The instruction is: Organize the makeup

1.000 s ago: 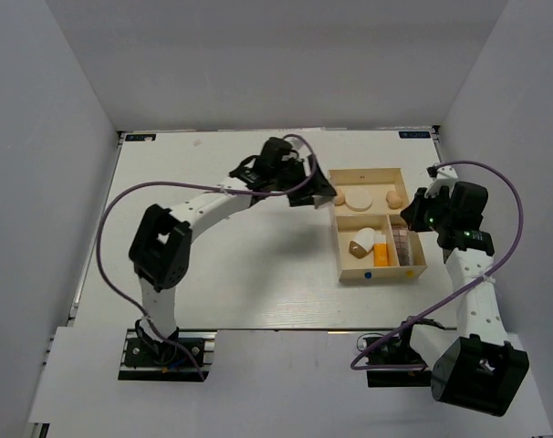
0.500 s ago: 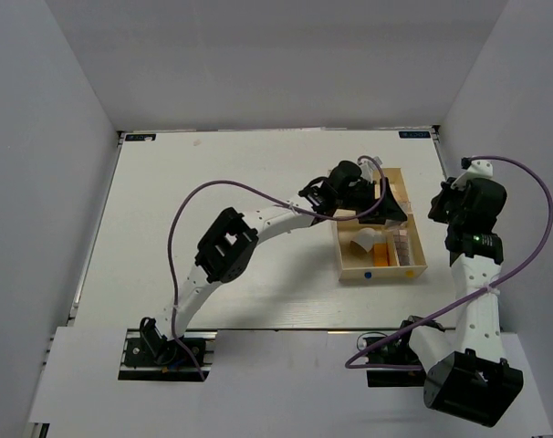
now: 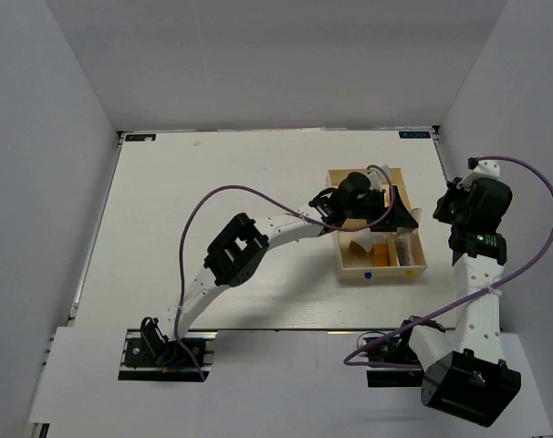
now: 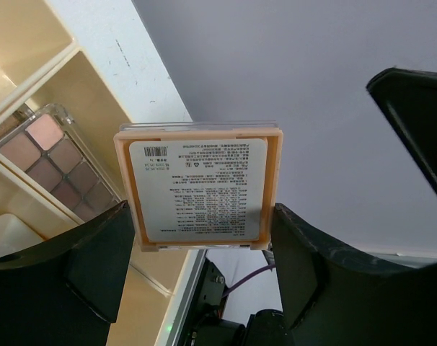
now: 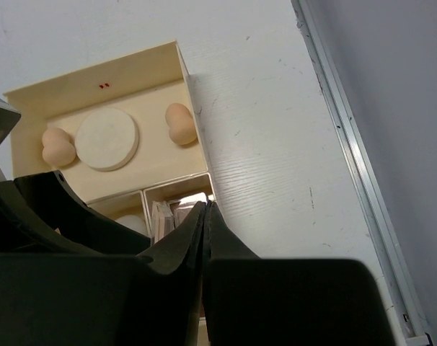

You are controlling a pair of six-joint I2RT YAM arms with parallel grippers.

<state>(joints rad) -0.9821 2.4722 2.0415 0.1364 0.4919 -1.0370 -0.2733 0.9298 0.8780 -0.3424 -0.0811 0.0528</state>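
From above, the wooden box [image 3: 345,270] sits near the right edge of the table [image 3: 213,182]; the left gripper [image 3: 402,215] hangs over the box's right half, and the compact it carries is probably the pale shape at its tip, though this view is too coarse to be sure; an orange tube [image 3: 381,255] and a white-and-brown sponge [image 3: 358,244] lie in the near compartments; the right gripper [image 3: 443,208] is just beyond the box's right wall, apart from it.

On the left wrist, the compact [image 4: 200,189] stands upright, label side to the camera, its lower sides pressed between both fingers [image 4: 96,267]; the jaws are spread wide and clamped on it; behind it a brown palette [image 4: 56,158] lies in a narrow compartment along the box's wall [image 4: 67,65].

On the right wrist, the jaws are pressed together with nothing between them; beyond them the far compartment holds two peach sponges [image 5: 58,146] with a round puff [image 5: 107,138] between them.
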